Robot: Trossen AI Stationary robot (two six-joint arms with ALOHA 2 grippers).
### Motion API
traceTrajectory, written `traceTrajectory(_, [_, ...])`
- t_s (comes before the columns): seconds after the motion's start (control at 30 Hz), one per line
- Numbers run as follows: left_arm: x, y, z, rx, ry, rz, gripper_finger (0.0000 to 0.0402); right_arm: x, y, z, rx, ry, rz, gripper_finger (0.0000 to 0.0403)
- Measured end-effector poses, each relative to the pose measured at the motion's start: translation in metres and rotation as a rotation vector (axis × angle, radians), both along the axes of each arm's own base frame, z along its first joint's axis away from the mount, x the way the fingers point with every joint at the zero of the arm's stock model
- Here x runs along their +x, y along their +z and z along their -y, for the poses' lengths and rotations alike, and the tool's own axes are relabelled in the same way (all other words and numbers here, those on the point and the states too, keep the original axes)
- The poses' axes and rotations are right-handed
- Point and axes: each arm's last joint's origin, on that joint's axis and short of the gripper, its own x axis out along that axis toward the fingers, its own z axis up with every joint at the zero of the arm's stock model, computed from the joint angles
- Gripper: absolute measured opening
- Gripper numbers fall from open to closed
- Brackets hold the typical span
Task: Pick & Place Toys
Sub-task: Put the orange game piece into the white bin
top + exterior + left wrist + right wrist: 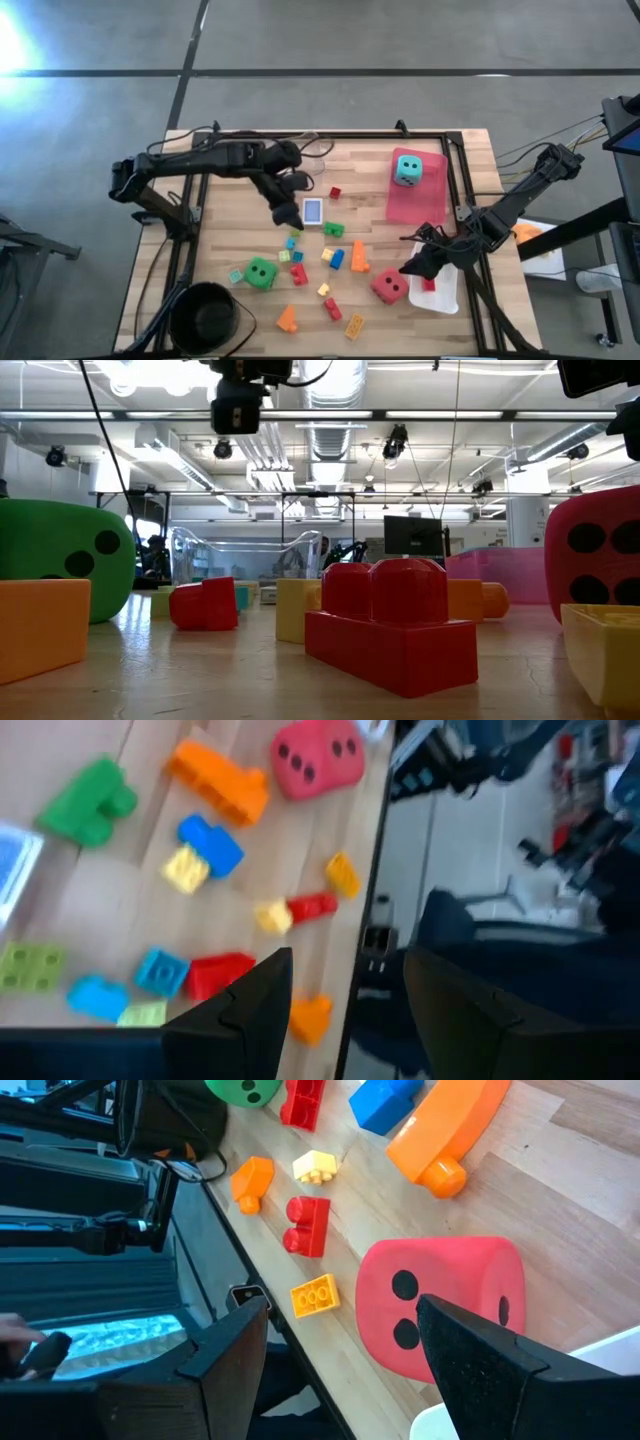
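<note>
Right tool [420,262] hangs spread and empty just beside the red die [389,286], way nearer than the left arm.

I see small bricks [333,258] scattered mid-bench, a green die [261,273] and red die [389,287] among them, a teal die [407,169] apart.

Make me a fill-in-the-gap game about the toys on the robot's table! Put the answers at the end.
1. The teal dice sits on the ______ tray.
2. The green dice lies nearest the black ______, at a table corner.
3. The right gripper has its open fingers right by the ______ dice.
4. The left gripper, open and empty, hangs beside the blue card ______.

Missing words: pink; bowl; red; box
</note>
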Motion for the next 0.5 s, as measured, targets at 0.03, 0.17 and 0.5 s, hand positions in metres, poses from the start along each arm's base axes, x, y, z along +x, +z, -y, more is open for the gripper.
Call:
traceTrajectory(0.03, [0.000,0.000,0.000,-0.012,0.008,-0.002,0.0197,0.000,0.000,0.000,0.000,0.000,0.000,0.0251])
traceTrajectory(0.17, [-0.003,0.002,0.002,-0.089,0.001,-0.035,0.0197,0.000,0.000,0.000,-0.005,-0.008,0.003,0.0251])
traceTrajectory(0.5, [-0.040,0.030,0.011,0.034,0.147,-0.075,0.0197,0.014,0.014,0.004,0.029,-0.022,0.163,0.0251])
